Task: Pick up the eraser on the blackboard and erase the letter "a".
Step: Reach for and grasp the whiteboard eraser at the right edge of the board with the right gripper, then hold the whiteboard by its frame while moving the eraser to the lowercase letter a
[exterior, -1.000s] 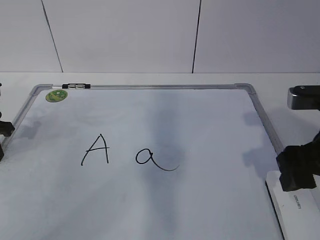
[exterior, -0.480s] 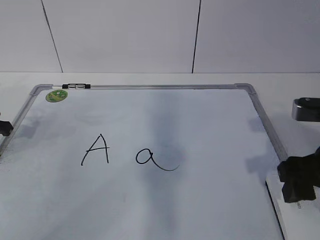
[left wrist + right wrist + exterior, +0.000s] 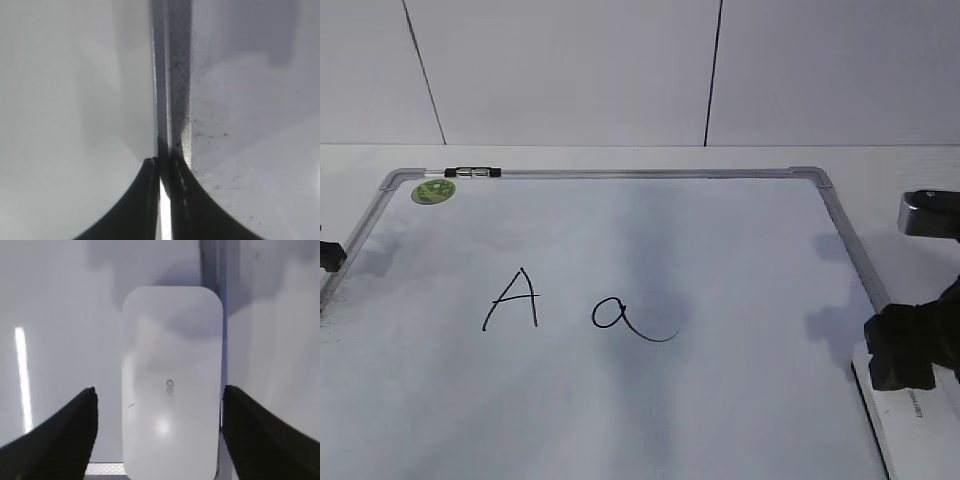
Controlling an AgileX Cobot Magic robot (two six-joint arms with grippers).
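Note:
The blackboard (image 3: 720, 250) is a white board with a silver frame lying flat. The letter "a" (image 3: 625, 316) is drawn near its middle, to the right of a capital "A" (image 3: 512, 298). The white eraser (image 3: 918, 420) lies at the board's lower right edge, partly over the frame. My right gripper (image 3: 908, 345) hovers just above it. In the right wrist view the gripper (image 3: 159, 390) is open, with the eraser (image 3: 172, 380) between the black fingers (image 3: 65, 435), untouched. My left gripper (image 3: 165, 162) is shut and empty over the board's left frame rail (image 3: 172, 75).
A round green sticker (image 3: 433, 191) and a small black-and-silver clip (image 3: 472, 172) sit at the board's far left corner. A white panelled wall stands behind the table. The left gripper shows only as a dark tip (image 3: 328, 256) at the left edge.
My right gripper shifted slightly right and lower, then came back left over the eraser. The left gripper closed. The eraser and letters have not moved.

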